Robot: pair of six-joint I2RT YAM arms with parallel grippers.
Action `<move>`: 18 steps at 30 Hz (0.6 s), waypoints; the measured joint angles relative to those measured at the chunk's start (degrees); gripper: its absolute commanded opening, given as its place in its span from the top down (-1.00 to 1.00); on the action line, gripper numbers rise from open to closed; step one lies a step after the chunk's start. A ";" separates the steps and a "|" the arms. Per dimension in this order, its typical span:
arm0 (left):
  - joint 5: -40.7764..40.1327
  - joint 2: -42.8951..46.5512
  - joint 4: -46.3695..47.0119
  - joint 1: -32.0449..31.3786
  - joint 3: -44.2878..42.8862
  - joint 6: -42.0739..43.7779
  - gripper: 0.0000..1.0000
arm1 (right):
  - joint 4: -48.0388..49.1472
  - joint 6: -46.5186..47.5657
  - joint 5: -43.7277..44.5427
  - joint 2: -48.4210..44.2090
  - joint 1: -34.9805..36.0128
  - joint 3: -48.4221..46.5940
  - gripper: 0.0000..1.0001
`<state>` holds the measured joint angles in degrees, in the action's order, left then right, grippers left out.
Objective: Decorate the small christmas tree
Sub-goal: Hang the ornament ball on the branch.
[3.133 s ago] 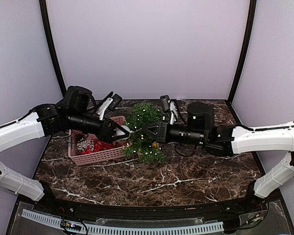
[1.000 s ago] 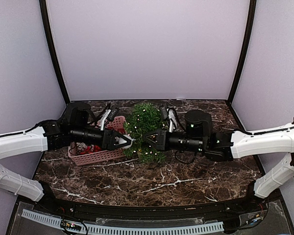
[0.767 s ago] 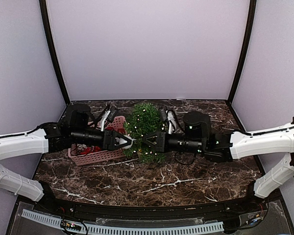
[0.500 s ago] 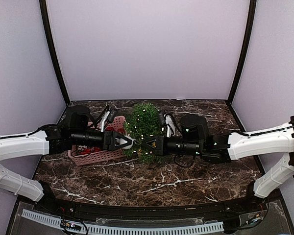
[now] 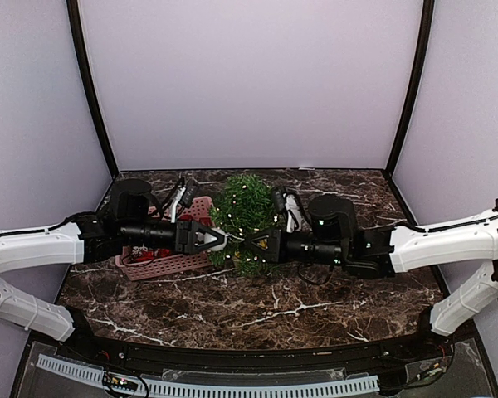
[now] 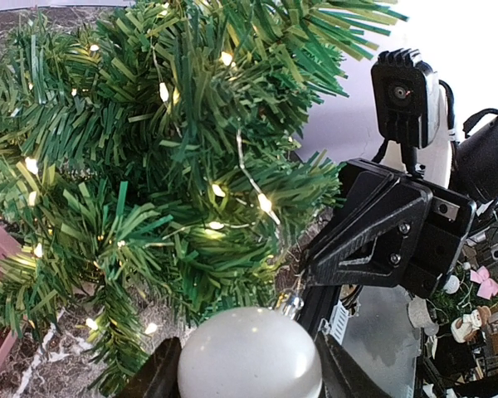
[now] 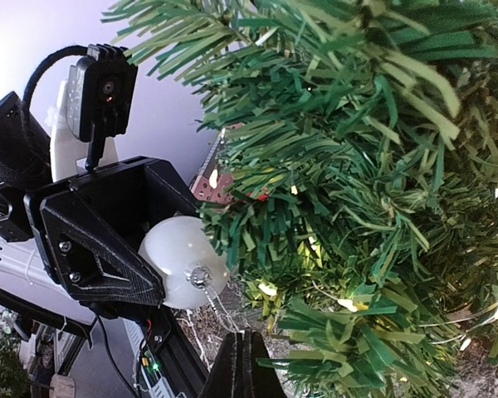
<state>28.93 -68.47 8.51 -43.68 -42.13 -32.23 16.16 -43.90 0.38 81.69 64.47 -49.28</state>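
The dark marble table (image 5: 332, 311) carries the small christmas tree (image 5: 244, 206), which stands upright at mid-back with tiny lights glowing, just right of a pink basket (image 5: 162, 265). The left gripper (image 5: 217, 241) clamps a white bauble (image 6: 249, 355) against the tree's lower branches. The right gripper (image 7: 241, 340), fingers pressed together, faces it.
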 measured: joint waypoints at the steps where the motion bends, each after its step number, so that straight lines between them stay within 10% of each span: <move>1: 0.00 -0.07 0.20 0.00 0.00 0.00 0.24 | 0.02 -0.09 0.28 -0.39 0.00 0.24 1.00; 18: 0.59 -2.25 2.21 0.00 0.42 -0.94 0.25 | 0.09 -0.98 2.12 -1.75 0.02 1.01 1.00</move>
<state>29.52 -70.72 10.72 -43.68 -41.71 -33.17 16.25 -44.88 2.50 79.94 64.49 -48.27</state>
